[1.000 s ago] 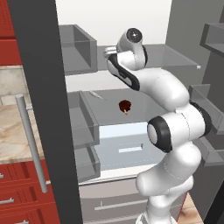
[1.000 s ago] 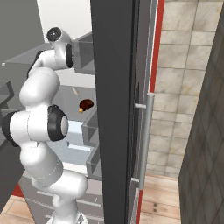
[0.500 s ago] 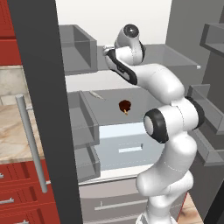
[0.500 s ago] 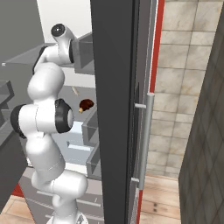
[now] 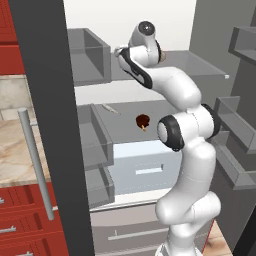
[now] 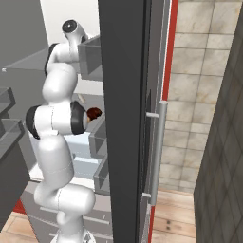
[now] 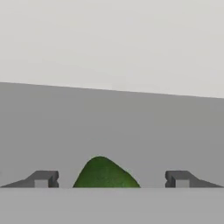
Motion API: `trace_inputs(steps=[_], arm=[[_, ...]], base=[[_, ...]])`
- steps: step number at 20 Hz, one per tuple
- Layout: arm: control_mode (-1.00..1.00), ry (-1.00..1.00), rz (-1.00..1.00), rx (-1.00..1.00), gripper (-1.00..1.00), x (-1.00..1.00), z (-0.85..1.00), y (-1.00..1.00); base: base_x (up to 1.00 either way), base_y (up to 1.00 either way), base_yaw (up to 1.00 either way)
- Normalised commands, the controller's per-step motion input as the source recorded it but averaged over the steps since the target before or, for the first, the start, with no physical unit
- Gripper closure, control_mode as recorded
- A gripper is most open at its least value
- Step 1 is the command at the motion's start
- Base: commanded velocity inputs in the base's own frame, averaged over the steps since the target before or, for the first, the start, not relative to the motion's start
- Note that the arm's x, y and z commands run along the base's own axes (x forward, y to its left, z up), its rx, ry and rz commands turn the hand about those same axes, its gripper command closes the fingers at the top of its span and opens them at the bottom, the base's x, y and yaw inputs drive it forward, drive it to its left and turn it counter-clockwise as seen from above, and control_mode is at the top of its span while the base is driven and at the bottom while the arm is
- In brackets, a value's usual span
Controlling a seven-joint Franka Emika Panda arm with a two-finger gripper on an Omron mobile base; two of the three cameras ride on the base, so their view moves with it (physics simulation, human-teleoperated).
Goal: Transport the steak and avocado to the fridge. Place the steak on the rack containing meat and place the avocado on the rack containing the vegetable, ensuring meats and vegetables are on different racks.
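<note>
Fridge interior, hand at upper shelf

Hand view, left to right: hand (image 7: 109,179) spread open, fingertips (image 7: 43,179) clear of the avocado (image 7: 105,174) at bottom centre on the grey shelf (image 7: 109,127); left base view: steak (image 5: 143,120) mid-frame on the lower shelf (image 5: 125,117)

One steak (image 5: 142,120), one avocado (image 7: 105,173), one fridge (image 5: 45,100), two glass shelves.

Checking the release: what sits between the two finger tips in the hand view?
The avocado sits on the grey shelf between the open gripper's tips, clear gaps either side.
</note>
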Motion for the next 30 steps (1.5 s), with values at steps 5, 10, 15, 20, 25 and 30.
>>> trace_inputs(steps=[5,10,15,20,25,30], arm=[[-1.0,0.02,0.0,0.0,-1.0,-0.15,-0.07,0.11],[-1.0,0.0,-0.01,0.0,-1.0,-0.43,0.0,0.16],[-1.0,0.0,-0.01,0.0,-1.0,-0.64,-0.15,0.0],[-1.0,0.01,0.0,0.0,-1.0,-0.93,-0.46,0.0],[-1.0,0.0,0.0,0.01,-1.0,-1.0,-0.41,0.0],[-1.0,-0.05,0.0,0.05,-1.0,-1.0,-0.21,0.0]], base=[[0.0,0.0,0.0],[0.0,0.0,0.0],[0.0,0.0,0.0],[0.0,0.0,0.0],[0.0,0.0,0.0],[0.0,0.0,0.0]])
